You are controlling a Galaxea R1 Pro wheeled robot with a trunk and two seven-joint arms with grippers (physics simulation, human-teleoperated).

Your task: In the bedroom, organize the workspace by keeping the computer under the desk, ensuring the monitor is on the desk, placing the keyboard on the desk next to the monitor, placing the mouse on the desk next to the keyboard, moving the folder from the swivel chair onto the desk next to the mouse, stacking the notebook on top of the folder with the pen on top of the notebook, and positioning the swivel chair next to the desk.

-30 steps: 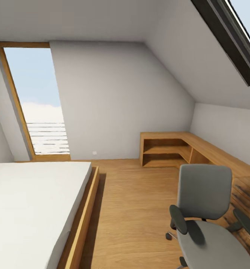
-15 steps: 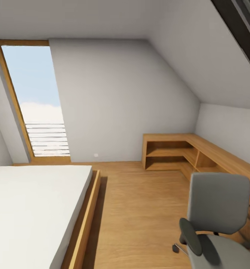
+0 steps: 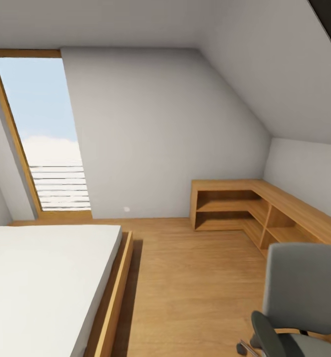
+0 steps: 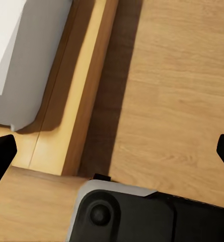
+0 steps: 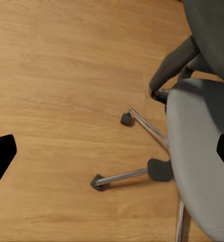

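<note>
Swivel chair (image 3: 299, 297) near wooden shelf unit, seat bare, apparently awaiting repositioning; both grippers' fingers (image 5: 1, 154) spread wide, holding nothing.

The room is seen from up high, looking forward and a bit down. The grey office chair with chrome legs (image 3: 304, 292) is shared with the right wrist view (image 5: 197, 151), which looks straight down, close to the wooden floor (image 5: 66, 75). The white bed with a wooden frame (image 3: 41, 282) is shared with the left wrist view (image 4: 21, 60).

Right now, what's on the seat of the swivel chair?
Nothing visible: in the right wrist view the swivel chair shows a bare grey seat, with no folder on the part in frame. The seat's far side is cut off, so that part can't be checked.
</note>
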